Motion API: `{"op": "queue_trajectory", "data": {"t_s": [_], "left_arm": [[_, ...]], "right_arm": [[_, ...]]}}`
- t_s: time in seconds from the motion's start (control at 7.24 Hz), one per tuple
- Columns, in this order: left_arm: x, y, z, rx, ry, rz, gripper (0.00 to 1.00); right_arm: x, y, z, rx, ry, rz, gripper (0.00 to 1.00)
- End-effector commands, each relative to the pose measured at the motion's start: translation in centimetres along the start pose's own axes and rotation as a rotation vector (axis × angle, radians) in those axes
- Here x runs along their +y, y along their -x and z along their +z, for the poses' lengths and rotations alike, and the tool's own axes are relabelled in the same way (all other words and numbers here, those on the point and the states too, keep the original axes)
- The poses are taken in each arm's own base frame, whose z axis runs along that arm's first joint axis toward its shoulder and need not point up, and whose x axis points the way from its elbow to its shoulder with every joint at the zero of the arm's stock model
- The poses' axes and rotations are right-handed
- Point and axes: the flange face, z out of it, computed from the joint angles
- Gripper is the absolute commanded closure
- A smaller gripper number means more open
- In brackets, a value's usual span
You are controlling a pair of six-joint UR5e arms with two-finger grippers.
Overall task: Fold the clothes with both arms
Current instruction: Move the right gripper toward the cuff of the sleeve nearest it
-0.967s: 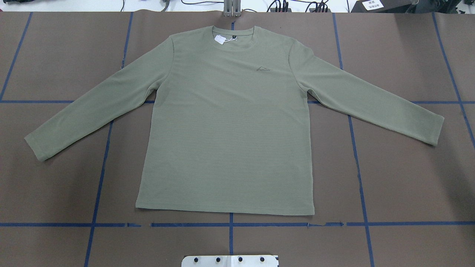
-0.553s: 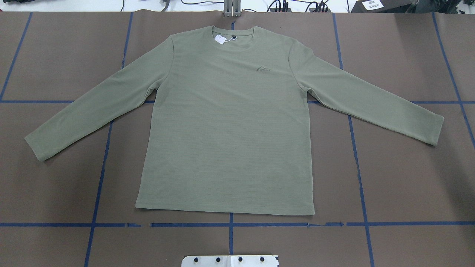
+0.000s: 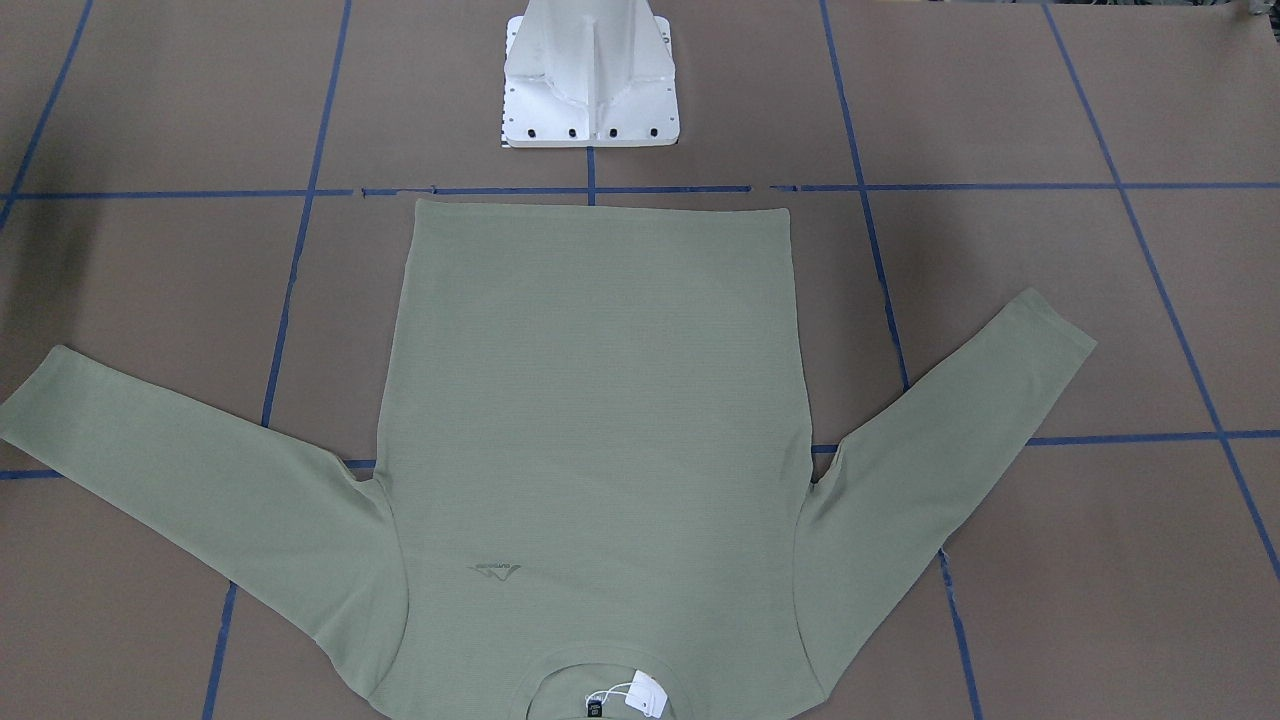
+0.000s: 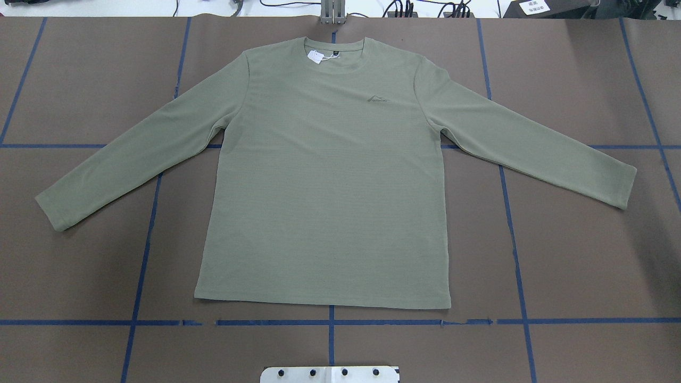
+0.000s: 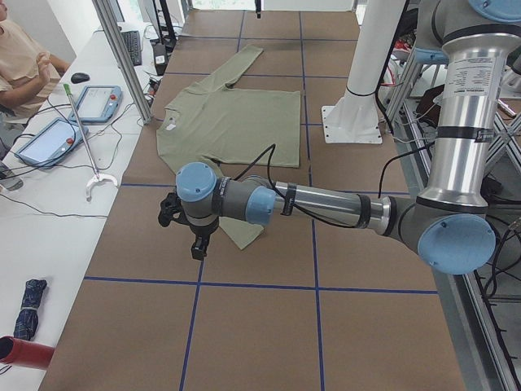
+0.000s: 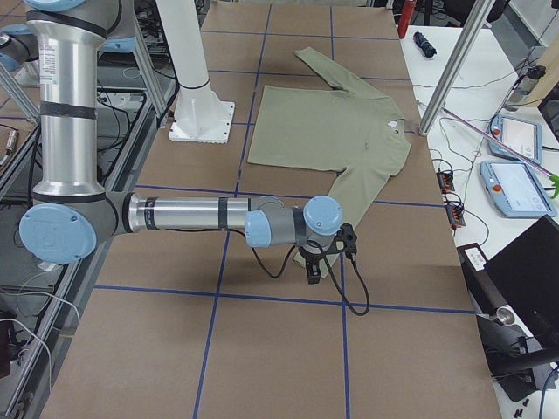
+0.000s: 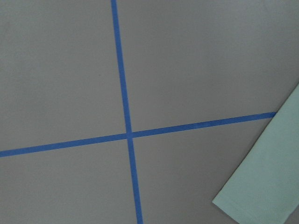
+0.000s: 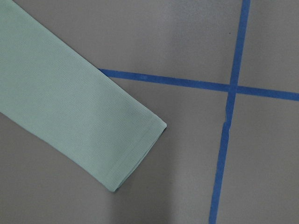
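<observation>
The sage-green long-sleeved shirt lies flat and face up on the brown table, both sleeves spread outward, with the white hang tag at the collar on the far side. It also shows in the front view. My left gripper hovers near the left sleeve's cuff. My right gripper hovers over the right sleeve's cuff. Both grippers show only in the side views, so I cannot tell whether they are open or shut. Neither shows in the overhead view.
Blue tape lines grid the brown table cover. The white pedestal base stands just on the near side of the shirt's hem. A side bench with tablets and an operator lies beyond the table's far edge.
</observation>
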Motion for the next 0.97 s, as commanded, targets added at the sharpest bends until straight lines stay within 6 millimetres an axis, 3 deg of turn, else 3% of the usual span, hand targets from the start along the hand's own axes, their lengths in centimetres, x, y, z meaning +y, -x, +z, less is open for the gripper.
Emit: {"op": "queue_trajectory", "data": {"t_s": [0.0,0.41,0.83], "left_arm": [[-0.1,-0.9,-0.4,0.031,-0.050,0.054,0.00],[0.0,-1.7,-0.5,0.117,-0.046,0.039,0.00],[0.1,-1.5,-0.3,0.120,-0.044,0.040,0.00]], "right_arm": [[-2.9,0.6,4.2,-0.018,-0.059,0.022,0.00],[-3.8,-1.5,7.3,-0.018,-0.067,0.117,0.00],[-4.4,1.6,9.4,-0.038,-0.047,0.210,0.02]]}}
